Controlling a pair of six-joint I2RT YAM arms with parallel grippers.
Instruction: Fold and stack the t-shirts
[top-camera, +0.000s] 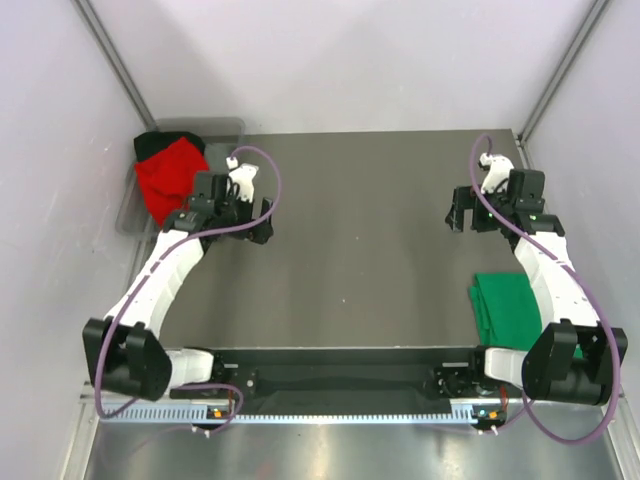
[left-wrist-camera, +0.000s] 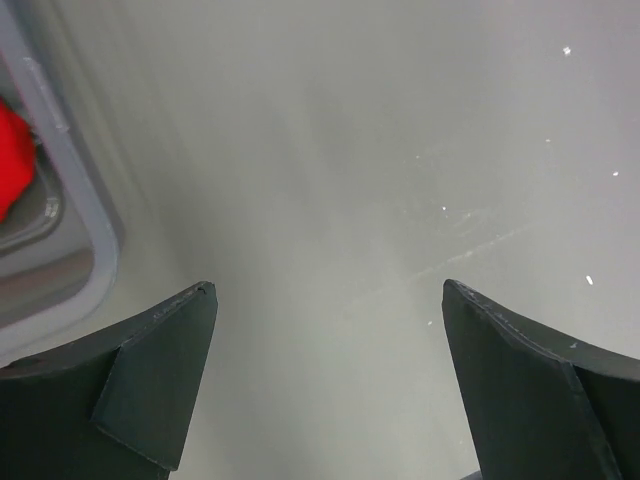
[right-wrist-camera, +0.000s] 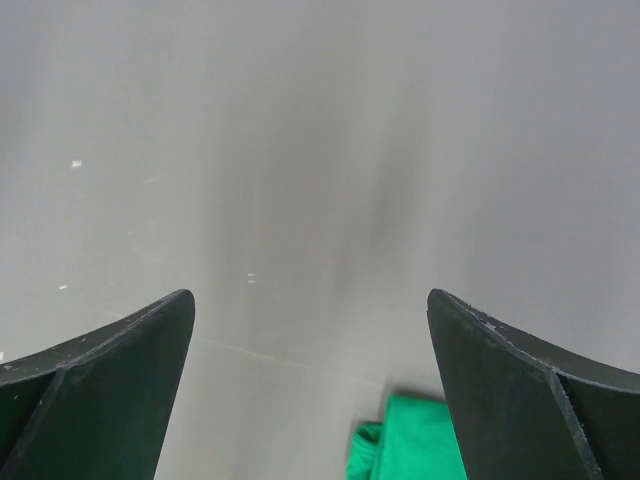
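Note:
The bright red t-shirt (top-camera: 170, 180) lies crumpled in a grey bin (top-camera: 128, 205) at the far left; a sliver of it shows in the left wrist view (left-wrist-camera: 10, 150). The emerald green t-shirt (top-camera: 505, 305) lies folded on the table at the near right, partly under my right arm; its edge shows in the right wrist view (right-wrist-camera: 410, 445). My left gripper (top-camera: 262, 225) (left-wrist-camera: 328, 290) is open and empty over bare table, just right of the bin. My right gripper (top-camera: 460, 212) (right-wrist-camera: 310, 295) is open and empty, beyond the green t-shirt.
The grey bin's rim (left-wrist-camera: 90, 250) is close to the left gripper's left finger. A dark cloth (top-camera: 165, 142) sits behind the red t-shirt in the bin. White walls enclose the grey table (top-camera: 360, 260) on three sides.

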